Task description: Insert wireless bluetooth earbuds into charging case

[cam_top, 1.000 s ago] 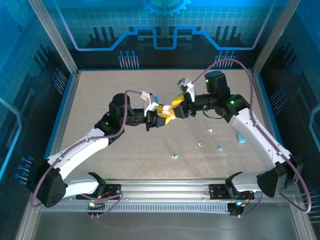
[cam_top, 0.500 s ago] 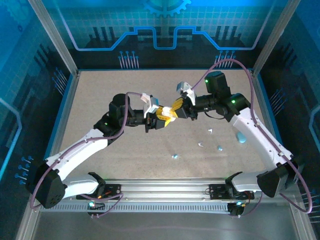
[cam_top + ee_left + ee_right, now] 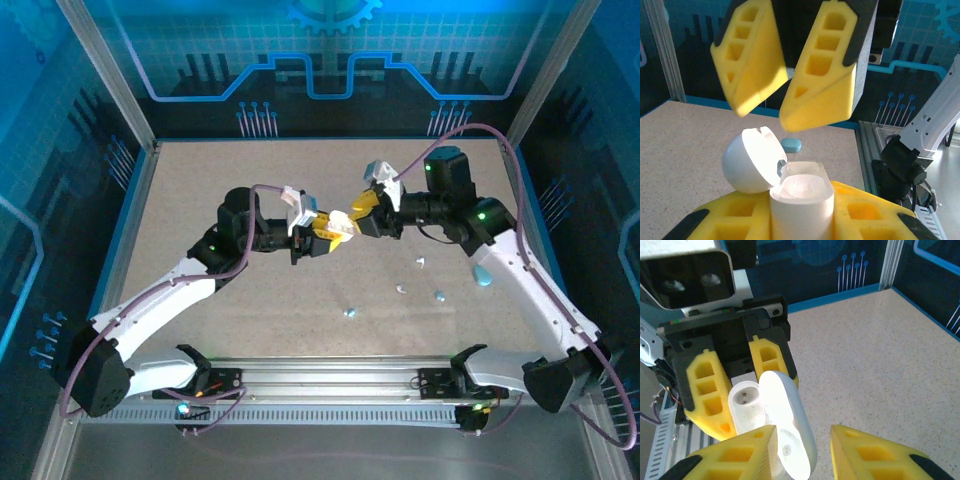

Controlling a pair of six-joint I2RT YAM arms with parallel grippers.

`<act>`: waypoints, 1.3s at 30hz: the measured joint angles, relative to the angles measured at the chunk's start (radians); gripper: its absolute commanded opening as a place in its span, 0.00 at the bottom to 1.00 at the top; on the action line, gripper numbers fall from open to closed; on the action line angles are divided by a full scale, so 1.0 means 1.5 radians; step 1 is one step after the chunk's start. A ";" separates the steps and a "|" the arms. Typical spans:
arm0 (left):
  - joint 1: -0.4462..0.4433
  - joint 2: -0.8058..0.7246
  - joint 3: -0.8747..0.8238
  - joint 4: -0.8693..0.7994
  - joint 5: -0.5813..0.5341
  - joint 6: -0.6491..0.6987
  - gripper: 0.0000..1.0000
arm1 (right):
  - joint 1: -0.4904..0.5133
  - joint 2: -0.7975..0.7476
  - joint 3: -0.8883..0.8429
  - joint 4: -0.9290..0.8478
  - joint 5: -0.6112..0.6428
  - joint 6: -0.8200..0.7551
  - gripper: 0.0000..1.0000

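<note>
Item: charging case (image 3: 801,197), white, lid (image 3: 751,161) hinged open. It is clamped between the fingers of the left gripper (image 3: 320,235), raised above mid-table, mouth facing the right gripper (image 3: 767,114).

Right gripper: fingers parted, nothing between them, just beside the case.

Wireless bluetooth earbuds (image 3: 402,290): scattered on the table (image 3: 200,180), near-right of both grippers. The right arm is judged nearer for fetching one.

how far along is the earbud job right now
Done: the white case is clamped in the left gripper with its lid flipped open. In hand: the right gripper hovers open and empty close to it. Left: the earbuds lie on the table; the one socket showing looks empty.
</note>
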 measured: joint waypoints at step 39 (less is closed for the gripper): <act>-0.002 -0.028 -0.188 0.329 -0.186 -0.111 0.23 | -0.145 -0.052 -0.386 -0.082 0.283 0.644 0.43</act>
